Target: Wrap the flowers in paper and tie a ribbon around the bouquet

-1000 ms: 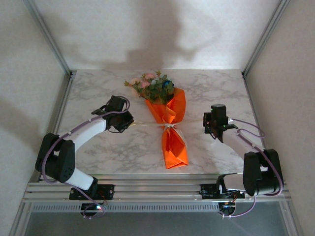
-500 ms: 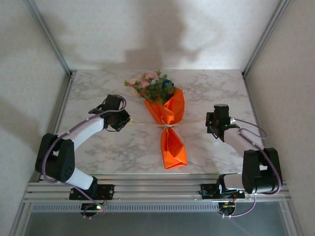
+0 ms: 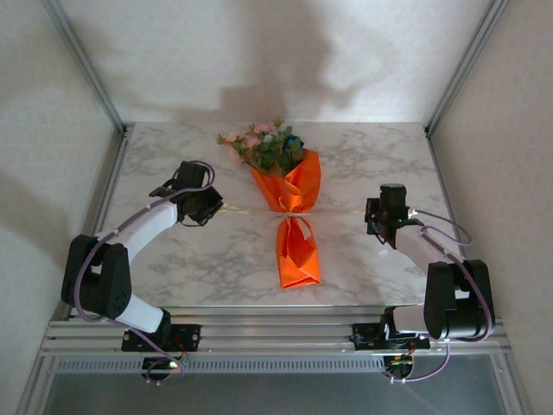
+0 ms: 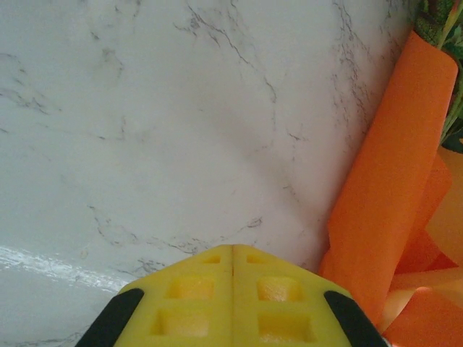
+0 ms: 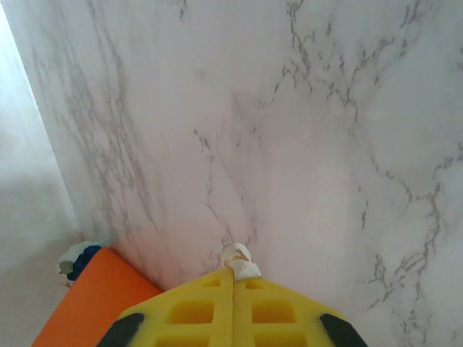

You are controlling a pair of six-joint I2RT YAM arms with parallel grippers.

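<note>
The bouquet point(image 3: 292, 207) lies in the middle of the table, its flowers point(image 3: 263, 147) at the far end and the orange paper point(image 3: 298, 255) pinched at the waist. The thin pale ribbon point(image 3: 290, 218) circles that waist and runs taut to both sides. My left gripper point(image 3: 218, 207) is to the left of the bouquet, shut on the ribbon's left end. In the left wrist view its yellow fingers point(image 4: 195, 289) are pressed together beside the paper point(image 4: 383, 202). My right gripper point(image 3: 371, 219) is shut on the right end. The ribbon point(image 5: 239, 259) pokes out between the closed tips of my right gripper point(image 5: 233, 275).
The marble table point(image 3: 173, 268) is boxed in by white walls and aluminium posts point(image 3: 86, 65). A metal rail point(image 3: 276, 333) with both arm bases runs along the near edge. An edge of the paper point(image 5: 94, 300) and a blue bloom point(image 5: 76, 259) appear low left in the right wrist view.
Both grippers have moved outward, away from the bouquet, drawing the ribbon taut. The bouquet has slid left and turned straighter, and its waist is pinched tighter.
</note>
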